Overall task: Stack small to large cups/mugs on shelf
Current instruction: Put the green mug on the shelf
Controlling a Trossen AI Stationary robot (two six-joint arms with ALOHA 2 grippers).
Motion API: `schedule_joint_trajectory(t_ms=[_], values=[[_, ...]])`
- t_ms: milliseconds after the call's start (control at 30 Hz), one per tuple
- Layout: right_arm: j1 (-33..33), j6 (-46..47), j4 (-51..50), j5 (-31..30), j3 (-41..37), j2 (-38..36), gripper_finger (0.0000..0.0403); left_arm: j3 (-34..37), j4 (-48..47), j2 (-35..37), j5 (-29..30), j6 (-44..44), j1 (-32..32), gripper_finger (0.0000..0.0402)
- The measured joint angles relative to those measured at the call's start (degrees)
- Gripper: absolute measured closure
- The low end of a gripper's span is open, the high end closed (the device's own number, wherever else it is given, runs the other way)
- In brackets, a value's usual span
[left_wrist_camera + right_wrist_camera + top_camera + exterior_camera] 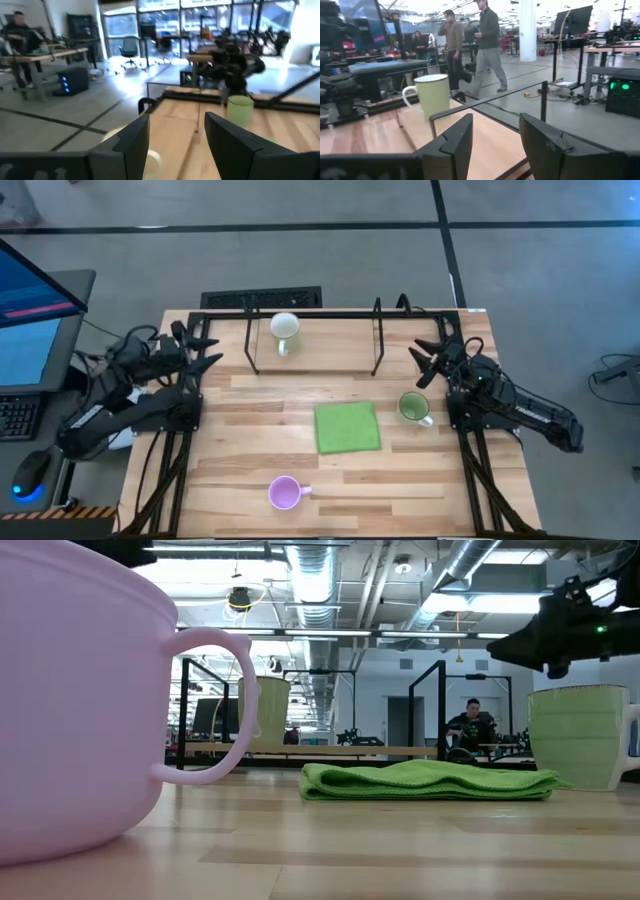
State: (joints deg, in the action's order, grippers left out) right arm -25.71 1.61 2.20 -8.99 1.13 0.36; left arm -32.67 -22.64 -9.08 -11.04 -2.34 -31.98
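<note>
Three mugs sat apart: the light green mug with a white inside [285, 326] on the far shelf [340, 356], the green mug [413, 407] right of a green cloth [347, 427], the pink mug [285, 493] nearest on the slatted desk [240, 445]. Left gripper [201, 352] and right gripper [428, 358] hung spread and empty at the shelf's ends; people [487, 40] stood in the room beyond.

Bright ceiling lamps [300, 635] light the room. The near pink mug [80, 700] looks blurry. The left wrist view is smeared. Shadows are soft.
</note>
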Motion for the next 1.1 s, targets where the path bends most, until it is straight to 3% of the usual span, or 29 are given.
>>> schedule_joint_trajectory(t_ms=[400, 633, 800, 1100], values=[[2.11, 0.03, -0.02, 0.00, 0.00, 0.00, 0.0219, 12.65, 9.70, 8.52, 2.61, 1.36, 0.10, 0.0222], [2.47, 0.40, -0.04, -0.01, 0.02, 0.00, 0.0219, 18.19, 10.64, 8.87, 5.81, 2.85, 0.08, 0.0222], [2.47, 4.24, -0.18, 0.02, 0.03, 0.00, 0.0219, 22.82, 17.77, 8.87, 6.00, 3.11, 0.08, 0.0222], [2.47, 5.49, -1.53, 0.71, 0.04, -0.02, 0.0219, 26.08, 19.43, 8.87, 6.43, 3.00, 0.08, 0.0222]])
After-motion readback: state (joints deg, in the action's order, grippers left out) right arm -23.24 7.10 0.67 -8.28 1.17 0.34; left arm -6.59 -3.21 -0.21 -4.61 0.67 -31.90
